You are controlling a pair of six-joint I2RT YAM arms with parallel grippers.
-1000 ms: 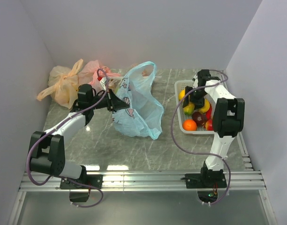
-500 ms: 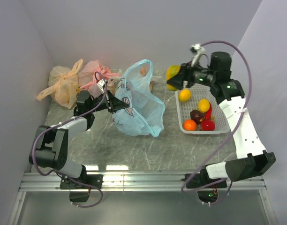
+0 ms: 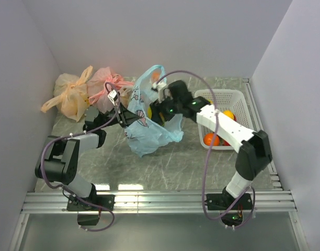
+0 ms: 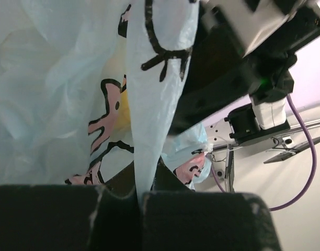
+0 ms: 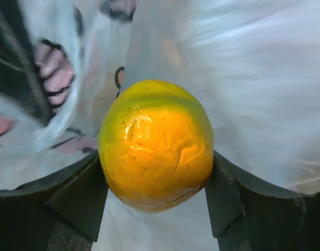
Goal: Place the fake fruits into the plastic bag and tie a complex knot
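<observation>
- The right gripper [image 5: 156,175] stood wide, clamped on a yellow-green fake fruit [image 5: 156,141]. One finger sat at the fruit's 9 o'clock and the other at its 3 o'clock, and the fruit filled the gap.
- The fruit appeared light, rigid and glossy. Its skin was judged slippery, so a hold across the widest girth, as shown, was the suitable one.
- The left gripper [image 4: 138,197] was fully closed on a fold of the plastic bag [image 4: 55,94]. The film rose from the pinch toward 12 o'clock.
- The film looked thin, soft and crinkly, and was judged likely to collapse unsupported. The rim or a handle loop [image 3: 156,68] was the place to take hold, not the body, and sharp pulls risked tearing.
- In the top view, the right gripper [image 3: 149,111] held the fruit at the mouth of the plastic bag [image 3: 149,137]. The left gripper [image 3: 127,117] gripped the bag's edge at 9 o'clock.
- The white basket [image 3: 238,93] lay at the bag's 3 o'clock with other fruits inside, among them an orange ball [image 3: 211,140].
- A tied pink bag [image 3: 103,79] and a tied orange bag [image 3: 68,94] lay at 10 o'clock, side by side.
</observation>
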